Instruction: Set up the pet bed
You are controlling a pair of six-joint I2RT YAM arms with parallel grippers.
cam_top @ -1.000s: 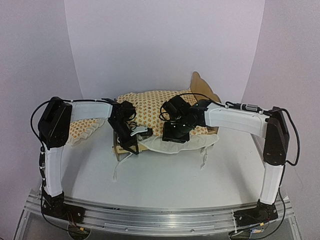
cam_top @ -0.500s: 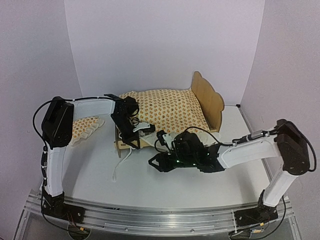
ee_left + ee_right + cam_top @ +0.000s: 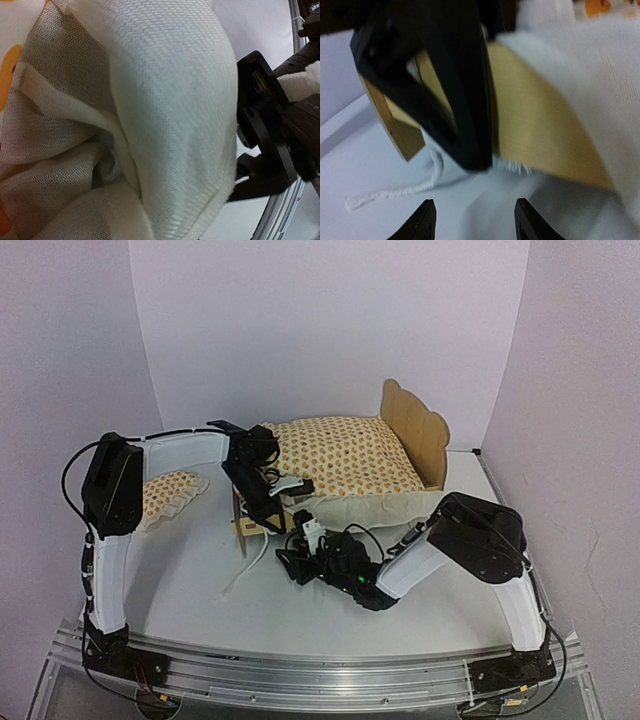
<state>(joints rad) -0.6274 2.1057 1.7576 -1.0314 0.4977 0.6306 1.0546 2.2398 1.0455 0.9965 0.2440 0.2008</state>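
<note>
The pet bed stands at mid-table, its scalloped headboard [image 3: 415, 428] at the far right and its plywood side rail facing me. The side rail also shows in the right wrist view [image 3: 545, 145]. The orange-dotted mattress cushion [image 3: 345, 455] lies on the bed, its cream edge hanging over the near side. My left gripper [image 3: 278, 496] is at the cushion's near-left corner. Cream fabric [image 3: 150, 110] fills the left wrist view and hides the fingers. My right gripper [image 3: 292, 562] is low over the table in front of the side rail, open and empty [image 3: 476, 222].
The small ruffled pillow [image 3: 170, 492] lies on the table left of the bed. A white tie string [image 3: 248, 562] trails from the footboard corner onto the table and shows in the right wrist view [image 3: 395, 192]. White walls close in behind and at both sides.
My right arm has swung off the cushion and down to the table in front of the side rail. The cushion now lies flatter on the bed. My left gripper stays at the footboard corner.
</note>
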